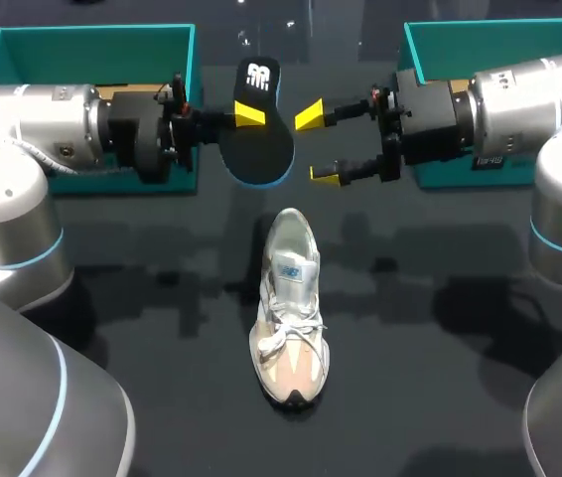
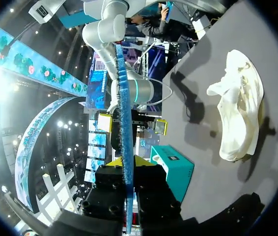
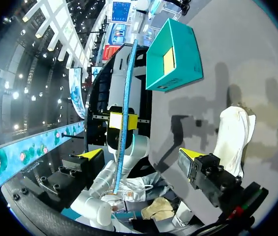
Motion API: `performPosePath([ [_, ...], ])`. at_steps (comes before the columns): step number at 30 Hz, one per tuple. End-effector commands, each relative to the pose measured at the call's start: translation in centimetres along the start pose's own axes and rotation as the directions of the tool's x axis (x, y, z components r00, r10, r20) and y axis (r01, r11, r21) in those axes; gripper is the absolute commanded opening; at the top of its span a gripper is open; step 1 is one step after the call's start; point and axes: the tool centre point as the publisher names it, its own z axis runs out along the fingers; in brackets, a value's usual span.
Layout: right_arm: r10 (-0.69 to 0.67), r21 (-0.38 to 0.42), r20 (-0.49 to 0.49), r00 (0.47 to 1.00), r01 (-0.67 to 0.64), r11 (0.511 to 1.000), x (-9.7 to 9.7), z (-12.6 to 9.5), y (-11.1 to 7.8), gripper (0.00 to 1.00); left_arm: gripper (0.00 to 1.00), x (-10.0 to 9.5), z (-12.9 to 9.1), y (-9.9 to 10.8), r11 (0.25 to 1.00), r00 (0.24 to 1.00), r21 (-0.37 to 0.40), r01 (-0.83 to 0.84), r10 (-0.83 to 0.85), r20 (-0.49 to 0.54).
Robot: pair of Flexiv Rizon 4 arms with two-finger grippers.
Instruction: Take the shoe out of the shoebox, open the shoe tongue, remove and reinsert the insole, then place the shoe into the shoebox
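Note:
My left gripper is shut on the black insole, which has a blue edge and hangs in the air above the table's far middle. In the left wrist view the insole shows edge-on between the fingers of the left gripper. Facing it from the right, my right gripper stands open just beside the insole, touching nothing. From the right gripper, the insole stands upright ahead. The white and beige shoe lies on the table's middle, toe towards the near edge, apart from both grippers.
Two teal boxes stand at the back: one at the left behind my left arm, one at the right behind my right arm. The dark table spreads around the shoe.

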Motion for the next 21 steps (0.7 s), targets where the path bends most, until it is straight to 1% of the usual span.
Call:
performPosePath([
  [1,-0.001,0.027,0.008,1.0,0.001,1.0,-0.1,0.9,0.6,1.0,0.0,0.3,0.3,0.5,1.0,1.0,0.018,-0.025,0.025,0.001],
  [3,-0.011,0.031,0.01,1.0,0.011,0.999,0.1,1.1,0.5,0.99,0.0,0.3,0.4,0.7,0.999,0.999,0.023,-0.043,0.043,-0.001],
  [5,-0.023,0.036,0.012,1.0,0.022,0.999,0.3,1.2,0.5,0.93,0.0,0.5,0.5,0.8,0.998,0.999,0.025,-0.05,0.05,0.0],
  [7,-0.029,0.043,0.011,1.0,0.028,0.999,0.4,1.4,0.5,0.9,0.0,0.6,0.5,0.9,0.998,0.999,0.027,-0.052,0.052,0.001],
  [9,-0.042,0.057,0.006,0.999,0.042,0.997,0.4,1.6,0.6,0.8,0.0,0.7,0.6,1.0,0.998,0.999,0.029,-0.054,0.054,0.002],
  [10,-0.048,0.064,0.003,0.999,0.048,0.997,0.5,1.8,0.6,0.78,0.0,0.8,0.6,1.0,0.998,0.998,0.029,-0.058,0.058,0.002],
  [12,-0.055,0.071,-0.005,0.998,0.055,0.996,0.5,2.0,0.7,0.76,0.0,0.8,0.6,1.0,0.998,0.998,0.029,-0.062,0.062,0.003],
  [15,-0.067,0.082,-0.019,0.998,0.068,0.994,0.6,2.2,0.9,0.71,0.0,0.8,0.7,0.9,0.997,0.998,0.032,-0.065,0.065,0.008],
  [17,-0.074,0.087,-0.025,0.997,0.076,0.993,0.6,2.3,0.9,0.6,0.0,0.9,0.8,0.8,0.997,0.997,0.032,-0.071,0.07,0.009],
  [20,-0.08,0.097,-0.029,0.996,0.082,0.992,0.7,2.5,1.1,0.51,0.0,0.9,0.8,0.8,0.997,0.997,0.028,-0.076,0.075,0.013],
  [21,-0.081,0.099,-0.03,0.996,0.084,0.992,0.7,2.6,1.1,0.49,0.0,0.9,0.8,0.8,0.997,0.997,0.024,-0.079,0.079,0.016],
])
